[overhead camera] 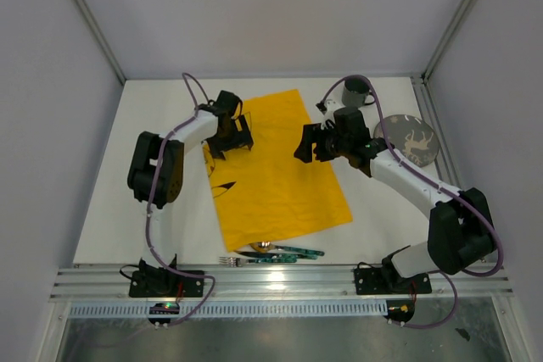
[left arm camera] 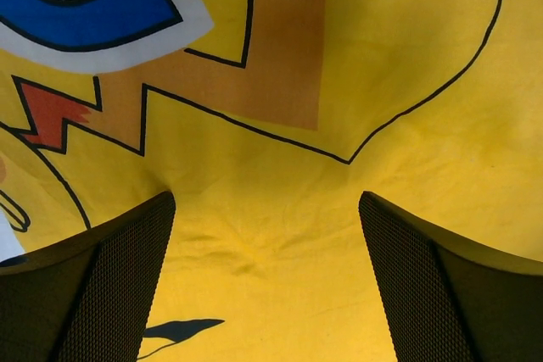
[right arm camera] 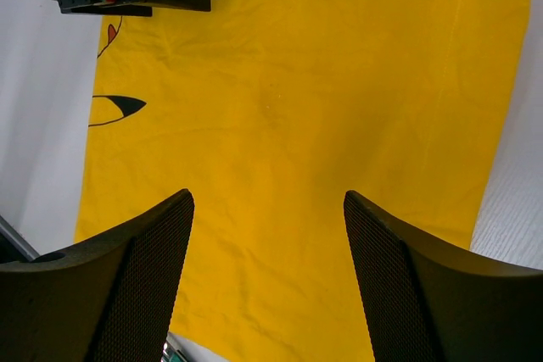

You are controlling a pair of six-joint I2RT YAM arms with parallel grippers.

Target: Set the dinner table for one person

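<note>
A: Where is the tabletop (overhead camera: 114, 209) in all this?

B: It fills the top view, white and matte, running from the arms' bases to the back wall. A yellow cartoon-printed cloth (overhead camera: 276, 167) lies spread on its middle, set at a slant.

A: And the left gripper (left arm camera: 267, 209)?

B: Its jaws stand wide apart with nothing between them. It hangs close over the cloth's left part, with a blue and white patch and black outlines of the print just beyond its fingers.

A: The right gripper (right arm camera: 267, 201)?

B: Also parted and holding nothing. It sits over the cloth near its right edge, and plain yellow fabric shows between the fingers. This one does not touch the cloth; whether the left one does, I cannot tell.

A: What else is on the tabletop?

B: A dark cup (overhead camera: 356, 89) stands at the far right. A dark round plate (overhead camera: 410, 140) with a pale animal figure lies nearer than it, beside the right arm. Cutlery with teal handles (overhead camera: 284, 253) lies at the near edge, just below the cloth's lower end.
</note>
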